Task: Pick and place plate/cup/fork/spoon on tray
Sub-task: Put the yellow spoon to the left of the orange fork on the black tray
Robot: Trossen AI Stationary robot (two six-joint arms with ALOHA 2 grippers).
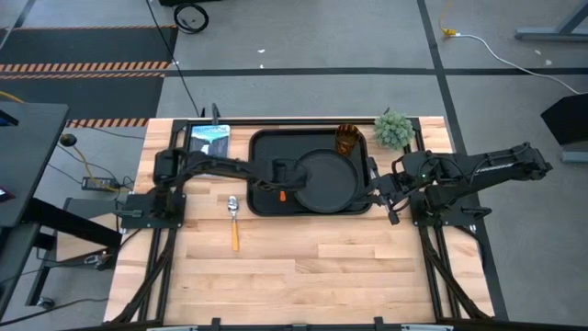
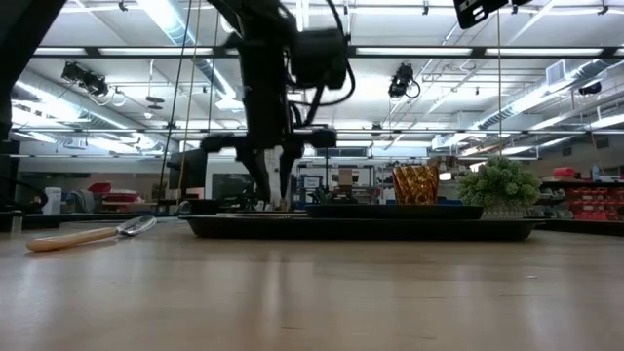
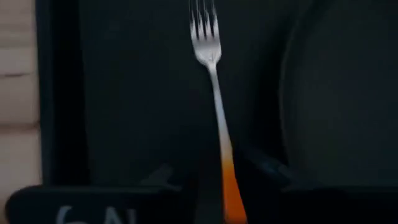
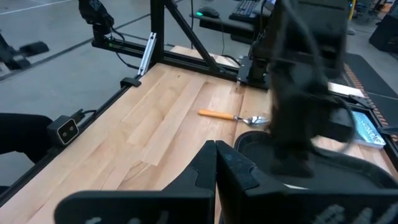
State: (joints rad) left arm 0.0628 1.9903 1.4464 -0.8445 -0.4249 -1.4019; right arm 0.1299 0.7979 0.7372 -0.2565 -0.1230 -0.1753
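The black tray (image 1: 262, 147) lies at the table's far middle. The round black plate (image 1: 326, 179) lies on it, and the amber cup (image 1: 347, 140) stands in its far right corner. The fork (image 3: 214, 106) lies on the tray left of the plate, tines toward the far edge. My left gripper (image 1: 280, 176) points down over the fork's orange handle (image 3: 230, 183); it is open, with one finger on each side of the handle. The spoon (image 1: 233, 221) lies on the table left of the tray. My right gripper (image 1: 388, 200) is shut and empty high above the tray's right edge.
A small green potted plant (image 1: 393, 129) stands at the far right, beside the tray's corner. A flat blue-printed item (image 1: 209, 140) lies at the far left next to the tray. Bare wood stretches across the near half of the table (image 1: 312, 267).
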